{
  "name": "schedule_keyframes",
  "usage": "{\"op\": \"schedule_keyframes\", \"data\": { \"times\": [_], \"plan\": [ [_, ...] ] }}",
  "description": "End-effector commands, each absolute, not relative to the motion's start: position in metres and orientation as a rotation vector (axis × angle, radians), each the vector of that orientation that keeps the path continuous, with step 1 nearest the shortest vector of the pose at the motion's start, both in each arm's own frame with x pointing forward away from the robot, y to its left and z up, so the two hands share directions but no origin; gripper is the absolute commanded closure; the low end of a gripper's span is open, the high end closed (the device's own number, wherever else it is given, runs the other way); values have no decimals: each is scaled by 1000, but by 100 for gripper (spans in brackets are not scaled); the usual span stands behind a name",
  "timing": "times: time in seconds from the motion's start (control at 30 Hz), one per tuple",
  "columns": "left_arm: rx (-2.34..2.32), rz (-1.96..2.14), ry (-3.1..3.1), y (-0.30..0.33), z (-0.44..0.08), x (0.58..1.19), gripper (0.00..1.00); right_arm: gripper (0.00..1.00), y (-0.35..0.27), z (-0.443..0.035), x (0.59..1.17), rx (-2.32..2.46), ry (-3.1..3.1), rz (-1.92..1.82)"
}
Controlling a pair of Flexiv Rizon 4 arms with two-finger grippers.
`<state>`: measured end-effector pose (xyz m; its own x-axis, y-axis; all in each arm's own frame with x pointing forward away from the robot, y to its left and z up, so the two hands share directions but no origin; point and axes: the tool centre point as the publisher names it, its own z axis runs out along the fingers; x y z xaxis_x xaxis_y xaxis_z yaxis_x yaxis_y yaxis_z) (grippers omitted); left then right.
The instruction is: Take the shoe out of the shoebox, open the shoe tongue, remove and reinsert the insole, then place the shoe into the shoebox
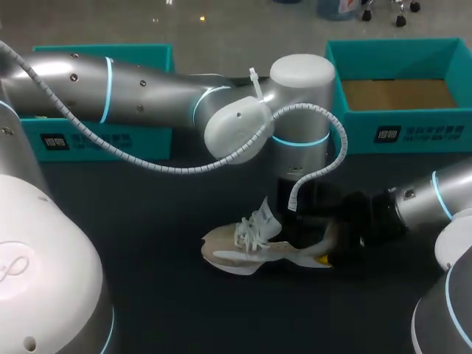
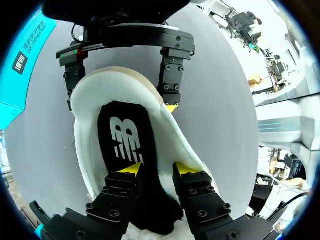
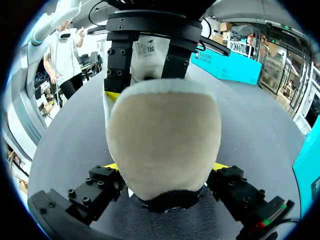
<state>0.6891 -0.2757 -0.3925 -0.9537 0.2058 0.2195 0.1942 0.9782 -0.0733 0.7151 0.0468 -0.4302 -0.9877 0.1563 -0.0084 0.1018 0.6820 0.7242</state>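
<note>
Shoe (image 1: 258, 247) lies outside the shoebox (image 1: 402, 133), on the table (image 1: 162, 221) in front of it.
Right gripper (image 3: 165, 167) clamps the heel from both sides. Left gripper (image 2: 159, 170) sits at the shoe opening over the black insole (image 2: 122, 140); its grip cannot be determined.

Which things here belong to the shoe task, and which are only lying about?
For the job:
- shoe
- insole
- open shoebox
- left gripper
- right gripper

Lying about, as it seems:
- second teal box
</note>
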Motion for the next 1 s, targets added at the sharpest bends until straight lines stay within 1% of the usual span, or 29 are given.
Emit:
{"op": "schedule_keyframes", "data": {
  "times": [0.03, 0.3, 0.43, 0.57, 0.6, 0.63, 1.0],
  "plan": [
    [-298, 81, -2919, -276, -406, 688, 61, 100, 48, -432, 716, 218, 2816, 1205],
    [-309, 33, -3021, -275, -419, 687, 62, 100, 48, -432, 716, 218, 2816, 1205],
    [-314, 15, -3064, -275, -427, 686, 65, 100, 48, -432, 716, 218, 2816, 1205],
    [-289, 9, -3083, -273, -433, 687, 82, 100, 48, -432, 716, 218, 2816, 1205],
    [-281, 13, -3086, -272, -433, 688, 96, 100, 48, -432, 716, 218, 2816, 1205],
    [-273, 12, -3090, -271, -433, 688, 100, 100, 48, -432, 716, 218, 2816, 1205],
    [-224, 79, -3180, -259, -417, 692, 100, 100, 48, -432, 716, 218, 2816, 1205]
  ]
}}
